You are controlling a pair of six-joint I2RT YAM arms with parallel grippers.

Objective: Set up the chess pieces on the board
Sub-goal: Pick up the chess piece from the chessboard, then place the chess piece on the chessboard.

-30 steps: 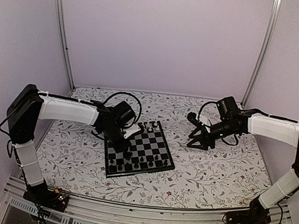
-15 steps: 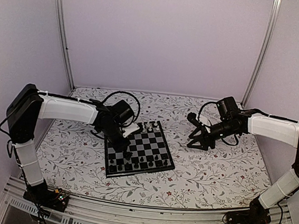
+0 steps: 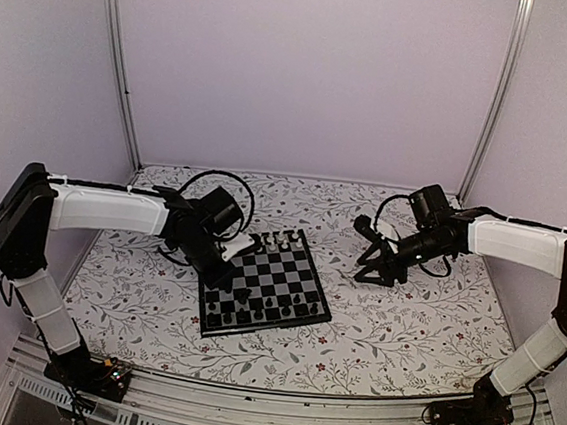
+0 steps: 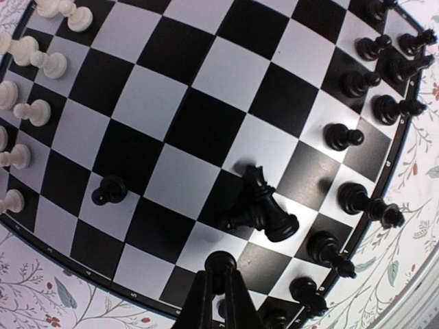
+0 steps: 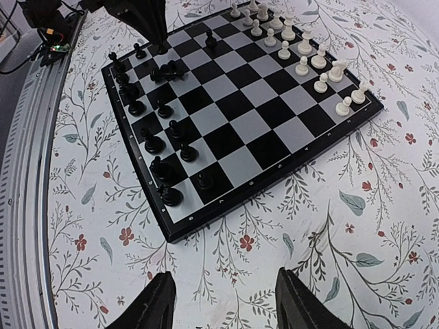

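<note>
Since the earlier frame the left arm has drawn back to its left. The left hand [image 4: 218, 282] now stands over the left-edge squares of the small black-and-grey checkered chessboard [image 3: 265, 325] rather than further in. Its fingers are drawn together on the round head of a small black pawn [image 4: 221, 261].

Just beyond that pawn, two toppled black pieces [image 4: 264, 209] lie against each other. The larger one's long axis runs with its base toward the black rows and its crown toward the board's middle. One lone black pawn [image 4: 110, 190] stands upright nearer the white side.

The other black pieces [image 5: 152, 142] stand in two loose rows along the near edge; an exact count cannot be made. White pieces [image 5: 319, 59], about fourteen by count, fill two rows along the far edge.

The board sits skewed on the floral-patterned bench [image 3: 402, 334], left of centre. The right hand [image 5: 226, 308] hovers over the bench to the right of the board, fingers apart, nothing between them.
</note>
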